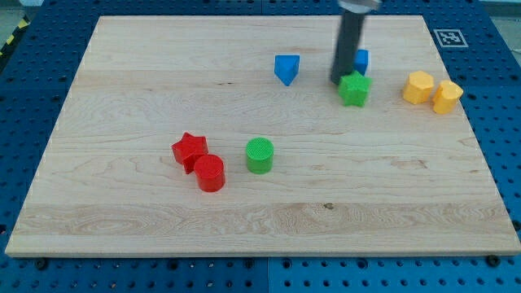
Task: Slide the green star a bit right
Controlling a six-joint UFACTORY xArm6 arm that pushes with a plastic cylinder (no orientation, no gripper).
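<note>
A pale wooden bench (244, 220) lies on a blue pegboard floor (32, 89). There is no pincer, only a rod whose top is cut off by the view's top. My tip (339, 80) sits just at the green star's (354, 89) upper left, probably touching it. A blue block (361, 59) is half hidden behind the rod, shape unclear. The star sits at upper right, with no long axis to speak of.

Wooden board (122, 203) on blue pegboard. My tip (339, 80) touches green star (354, 89) at its left edge. Blue block (361, 59) behind rod. Blue wedge (286, 69) left; two yellow blocks (418, 87) (447, 96) right.
</note>
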